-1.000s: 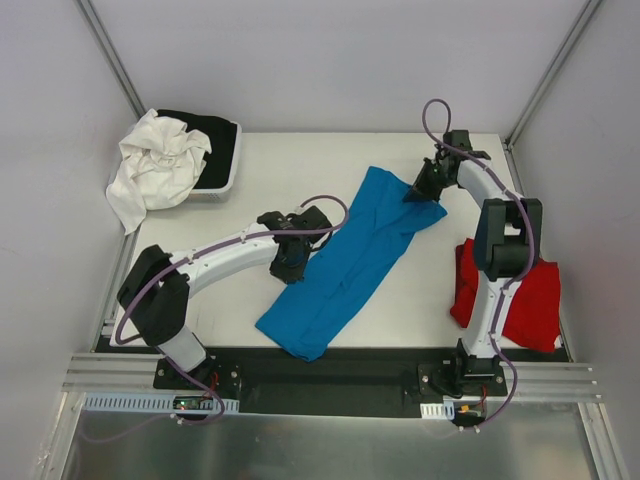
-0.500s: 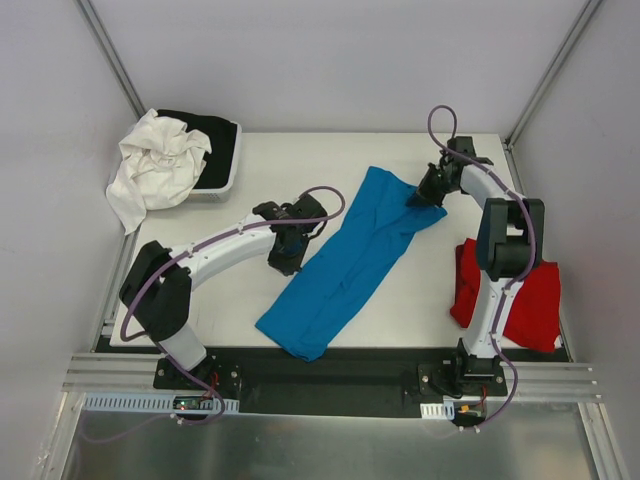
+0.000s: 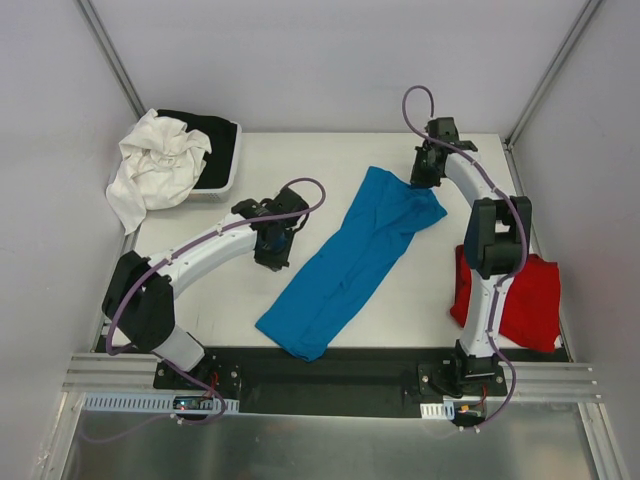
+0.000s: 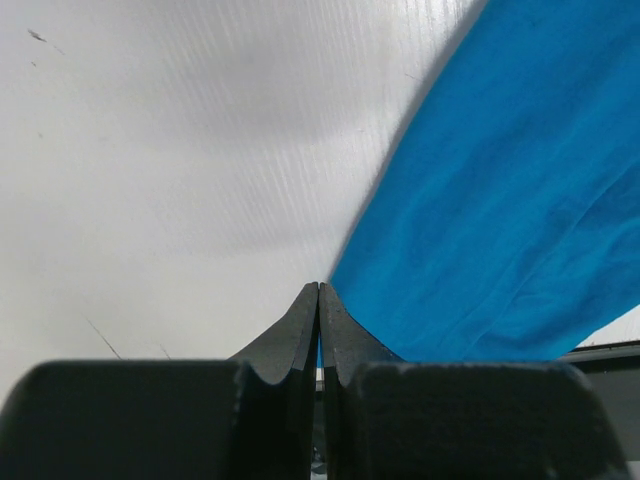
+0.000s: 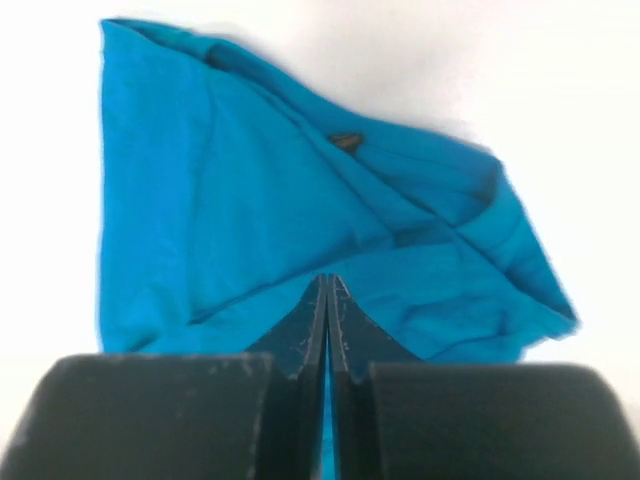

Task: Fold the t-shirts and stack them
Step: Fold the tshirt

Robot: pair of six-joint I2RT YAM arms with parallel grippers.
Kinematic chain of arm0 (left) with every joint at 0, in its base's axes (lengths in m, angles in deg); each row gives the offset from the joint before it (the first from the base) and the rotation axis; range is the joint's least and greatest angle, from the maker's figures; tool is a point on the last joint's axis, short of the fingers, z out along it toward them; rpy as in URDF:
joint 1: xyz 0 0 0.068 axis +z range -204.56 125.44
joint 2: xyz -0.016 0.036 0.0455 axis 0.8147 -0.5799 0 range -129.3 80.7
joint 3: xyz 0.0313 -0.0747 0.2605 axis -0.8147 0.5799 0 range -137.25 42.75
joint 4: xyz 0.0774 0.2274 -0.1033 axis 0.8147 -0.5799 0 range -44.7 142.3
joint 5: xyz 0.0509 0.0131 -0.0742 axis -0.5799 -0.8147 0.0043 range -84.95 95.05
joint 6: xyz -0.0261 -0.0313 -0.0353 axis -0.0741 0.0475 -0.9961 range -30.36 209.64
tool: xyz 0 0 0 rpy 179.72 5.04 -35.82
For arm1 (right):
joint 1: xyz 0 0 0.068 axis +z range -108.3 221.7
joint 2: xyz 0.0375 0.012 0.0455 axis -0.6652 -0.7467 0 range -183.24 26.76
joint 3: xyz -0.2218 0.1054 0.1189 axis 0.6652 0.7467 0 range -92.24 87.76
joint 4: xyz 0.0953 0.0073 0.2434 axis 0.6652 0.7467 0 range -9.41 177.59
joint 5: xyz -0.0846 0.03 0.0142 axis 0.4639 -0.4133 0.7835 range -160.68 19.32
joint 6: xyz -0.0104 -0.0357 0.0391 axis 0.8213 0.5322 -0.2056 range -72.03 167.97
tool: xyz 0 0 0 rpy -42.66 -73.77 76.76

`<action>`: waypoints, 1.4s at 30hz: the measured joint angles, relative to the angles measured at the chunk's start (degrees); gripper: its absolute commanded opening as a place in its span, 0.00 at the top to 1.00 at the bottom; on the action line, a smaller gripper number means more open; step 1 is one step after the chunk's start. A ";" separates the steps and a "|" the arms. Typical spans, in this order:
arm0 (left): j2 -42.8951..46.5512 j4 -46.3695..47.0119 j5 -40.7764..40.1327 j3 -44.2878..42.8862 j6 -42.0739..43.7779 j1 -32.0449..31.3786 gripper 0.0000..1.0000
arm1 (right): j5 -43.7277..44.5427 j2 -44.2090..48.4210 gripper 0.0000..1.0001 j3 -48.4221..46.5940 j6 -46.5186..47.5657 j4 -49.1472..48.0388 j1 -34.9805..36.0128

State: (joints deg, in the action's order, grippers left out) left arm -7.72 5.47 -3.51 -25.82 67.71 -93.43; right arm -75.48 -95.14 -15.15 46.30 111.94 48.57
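The turquoise-blue t-shirt (image 3: 350, 260) lies folded into a long strip, running diagonally from the table's far middle to its front edge. My left gripper (image 3: 270, 255) is shut and holds nothing, just left of the strip's long edge; the left wrist view shows its tips (image 4: 319, 287) beside the blue t-shirt (image 4: 500, 200). My right gripper (image 3: 420, 178) is shut at the strip's far end. In the right wrist view it (image 5: 327, 278) hovers over the blue cloth (image 5: 250, 200), which lies rumpled. The red t-shirt (image 3: 525, 300) sits crumpled at the right edge, partly behind the right arm.
A white basket (image 3: 232, 165) at the far left holds a black garment (image 3: 215, 135), with a white garment (image 3: 155, 170) draped over its rim. Enclosure walls stand close on the left, right and back. Bare table (image 3: 210, 300) lies left of the strip.
My left gripper has drawn back left and away from the blue strip's edge. My right gripper has shifted toward the far edge, off the strip's top corner. Both stayed shut.
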 measured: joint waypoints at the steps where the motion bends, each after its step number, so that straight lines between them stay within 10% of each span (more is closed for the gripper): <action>1: -0.04 0.02 0.20 0.00 0.02 0.00 1.00 | 2.21 0.00 0.99 -0.57 1.07 0.85 0.70; 15: -0.63 0.02 1.86 0.00 -0.17 0.37 1.00 | 22.45 0.00 0.99 -1.38 5.68 10.78 3.98; 34: -6.84 -1.03 2.12 -7.65 0.11 0.37 1.00 | 11.39 -3.28 0.99 3.98 0.11 13.27 0.22; 42: -8.85 -1.20 3.10 -9.73 0.57 0.37 1.00 | 4.98 -10.36 0.99 -8.13 -1.22 16.00 2.82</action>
State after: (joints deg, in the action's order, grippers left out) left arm -16.58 4.27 -0.41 -35.55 68.28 -93.06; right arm -70.49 -105.50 -23.28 45.07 127.94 51.39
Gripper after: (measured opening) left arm 0.003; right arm 0.009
